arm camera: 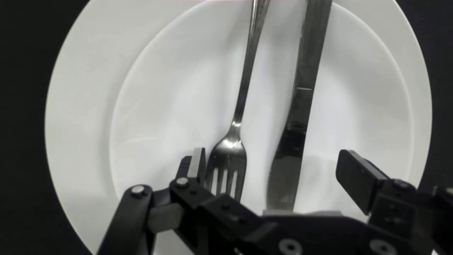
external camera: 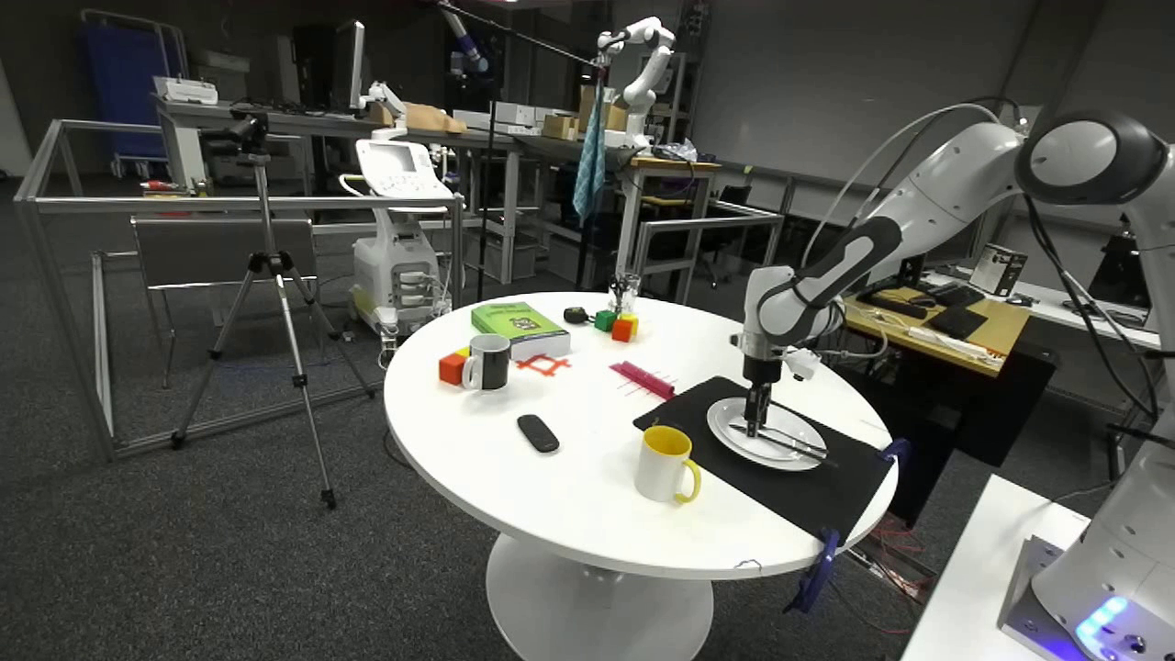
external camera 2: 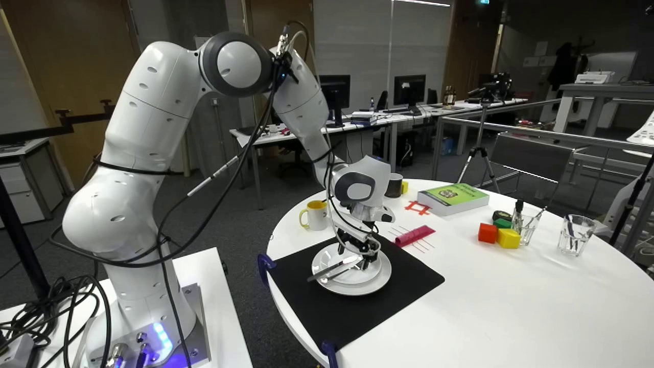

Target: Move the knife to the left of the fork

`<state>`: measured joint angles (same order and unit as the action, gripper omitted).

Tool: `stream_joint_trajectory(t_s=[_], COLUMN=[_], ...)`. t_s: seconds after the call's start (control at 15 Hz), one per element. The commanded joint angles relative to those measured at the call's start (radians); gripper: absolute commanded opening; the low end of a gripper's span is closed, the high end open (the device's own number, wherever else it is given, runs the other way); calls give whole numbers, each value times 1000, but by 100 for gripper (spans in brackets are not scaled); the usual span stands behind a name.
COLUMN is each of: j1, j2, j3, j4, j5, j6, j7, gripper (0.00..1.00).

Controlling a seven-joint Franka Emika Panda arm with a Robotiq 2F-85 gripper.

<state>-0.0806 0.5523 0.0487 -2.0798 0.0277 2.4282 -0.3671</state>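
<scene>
White plate beneath, the claw (arm camera: 272, 163) gapes astride knife (arm camera: 300, 106) and fork (arm camera: 243, 88), likely pre-grasp, next needing the fork excluded

Silver knife (arm camera: 302, 101), silver fork (arm camera: 242, 97), white plates (arm camera: 81, 106)

Fork (arm camera: 242, 97) and knife (arm camera: 303, 101) on plate (arm camera: 159, 106), plate on mat (external camera: 822, 500), mat on table (external camera: 569, 487).
Wrist view: knife just right of fork; gripper (arm camera: 272, 163) over plate, fingers (arm camera: 357, 177) flanking both. In an exterior view: mug (external camera: 659, 466) near mat, book (external camera: 528, 326) well apart from it.
</scene>
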Motion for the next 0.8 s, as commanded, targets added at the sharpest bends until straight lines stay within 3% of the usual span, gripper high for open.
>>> stream_joint_trajectory(t_s=[0.0, 0.73], j1=[-18, 16], j2=[18, -74], j3=[20, -7], j4=[40, -34], j5=[-10, -54], j6=[-50, -37], j7=[-29, 47], gripper=[100, 100])
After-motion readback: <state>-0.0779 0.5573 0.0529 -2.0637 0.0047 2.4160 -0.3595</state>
